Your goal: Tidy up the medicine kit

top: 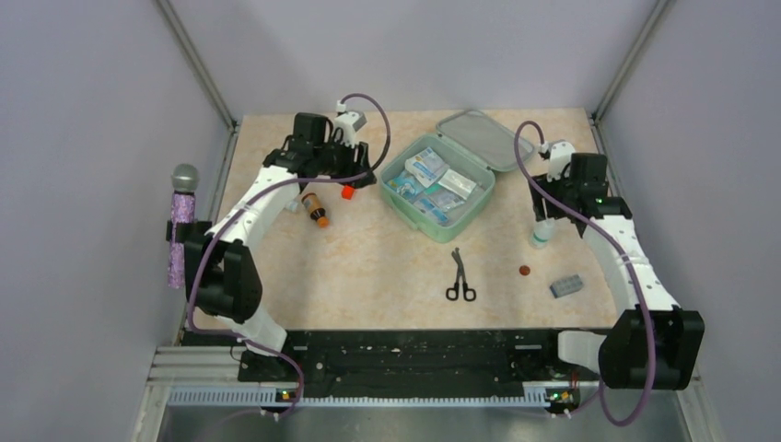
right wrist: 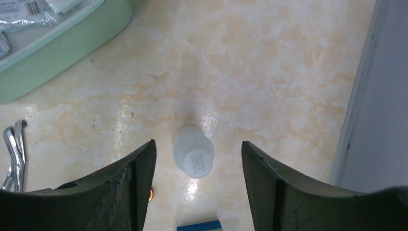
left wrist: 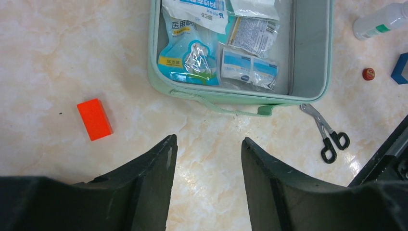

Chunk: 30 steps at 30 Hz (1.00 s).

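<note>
We're over the marbled counter [top: 368, 267], and the medicine kit [left wrist: 308, 43] sits at its far middle, lid [top: 479, 138] flung open toward the back. Inside we see flat sachets [left wrist: 250, 70] and a teal packet [left wrist: 187, 53] with Chinese print. The left arm [top: 267, 184] reaches out left of the kit, the left claw [left wrist: 208, 142] half open above the counter, holding nothing. The right claw [right wrist: 198, 144] hangs part open above a white bottle [right wrist: 193, 153] standing on end, fingers clear of it. Scissors [top: 460, 276] lie just beside the kit's near corner; an orange block [left wrist: 95, 119] rests to its left. The bottle's print is too small to read.
</note>
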Each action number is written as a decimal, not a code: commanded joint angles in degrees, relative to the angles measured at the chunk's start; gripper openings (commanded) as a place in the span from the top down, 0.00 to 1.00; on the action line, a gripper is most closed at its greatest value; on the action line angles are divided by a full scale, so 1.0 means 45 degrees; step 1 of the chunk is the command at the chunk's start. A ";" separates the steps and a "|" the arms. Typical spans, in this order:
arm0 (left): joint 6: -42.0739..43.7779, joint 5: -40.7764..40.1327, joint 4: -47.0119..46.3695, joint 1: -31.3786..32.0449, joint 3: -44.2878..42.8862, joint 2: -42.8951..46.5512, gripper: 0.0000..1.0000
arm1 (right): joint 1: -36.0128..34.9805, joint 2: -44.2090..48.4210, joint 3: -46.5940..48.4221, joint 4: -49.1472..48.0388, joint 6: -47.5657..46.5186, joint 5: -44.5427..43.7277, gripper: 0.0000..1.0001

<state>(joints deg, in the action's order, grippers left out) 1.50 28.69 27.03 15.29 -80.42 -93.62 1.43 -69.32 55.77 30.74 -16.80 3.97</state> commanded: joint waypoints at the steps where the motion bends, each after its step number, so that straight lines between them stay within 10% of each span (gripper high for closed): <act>1: 0.0345 0.0000 -0.0081 0.0088 -0.0692 0.0148 0.44 | 0.0055 0.0115 0.0028 -0.1357 0.0256 0.0052 0.36; 6: -0.0298 -0.7679 0.1808 0.0194 -0.0908 -0.0168 0.47 | 0.0070 -0.0387 0.0971 -0.1261 0.0599 0.0738 0.36; 10: 0.0200 -1.0463 0.2069 0.0104 -0.0276 -0.0345 0.44 | 0.0070 -0.1036 0.1877 -0.1205 0.1277 0.1153 0.37; 30: 1.5779 -0.7505 0.7137 -0.2075 -0.2311 -0.2845 0.47 | 0.0061 -0.0884 0.2087 -0.1682 0.2698 0.2621 0.38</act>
<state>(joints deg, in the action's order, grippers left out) 56.47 -9.28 54.22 8.58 -87.48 -103.77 1.56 -74.83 64.53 25.47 -6.00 14.66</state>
